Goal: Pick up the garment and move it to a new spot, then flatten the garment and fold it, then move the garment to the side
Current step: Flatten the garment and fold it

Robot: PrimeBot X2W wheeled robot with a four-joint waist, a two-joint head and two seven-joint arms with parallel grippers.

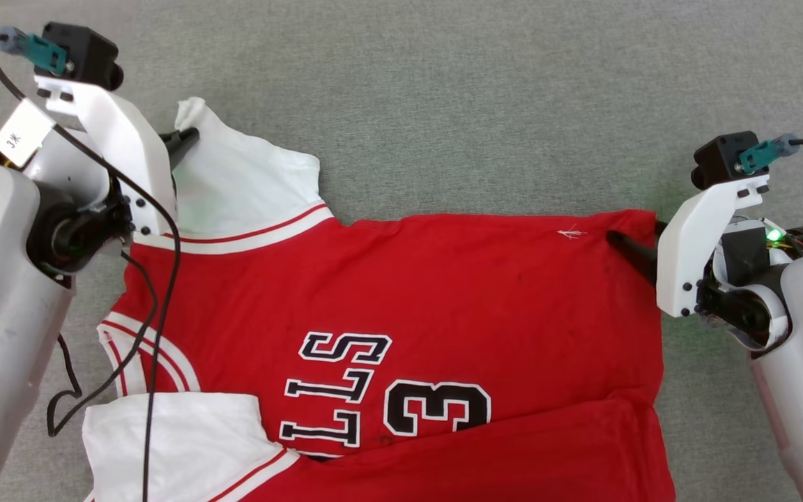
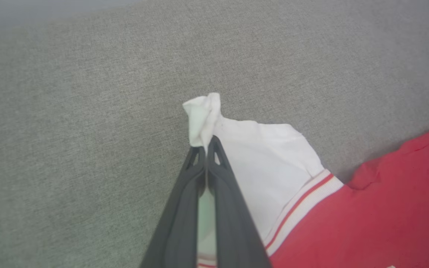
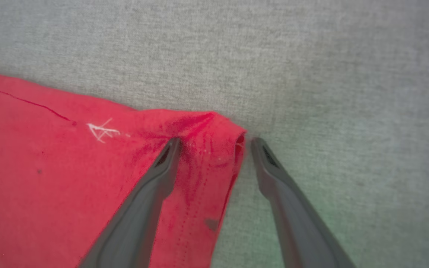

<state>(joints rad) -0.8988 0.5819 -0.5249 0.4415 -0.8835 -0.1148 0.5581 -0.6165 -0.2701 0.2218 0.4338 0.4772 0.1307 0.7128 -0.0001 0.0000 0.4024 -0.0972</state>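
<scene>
Across the middle and bottom of the head view lies the garment, soft red knit spread flat on grey woven cloth, its black, white-edged lettering sideways to me. A red flap is folded over the number's lower edge. One white sleeve with ribbed red-and-white trim fans toward the upper left of the head frame. A second sleeve lies at the lower left. My left gripper is clenched on the upper sleeve's tip, which bunches into a small crumpled knot past the fingertips. My right gripper is released, its tapered dark fingers spread astride the garment's upper right corner. One rests on red knit near a small white stitched mark, the other on grey cloth just beside the hem.
</scene>
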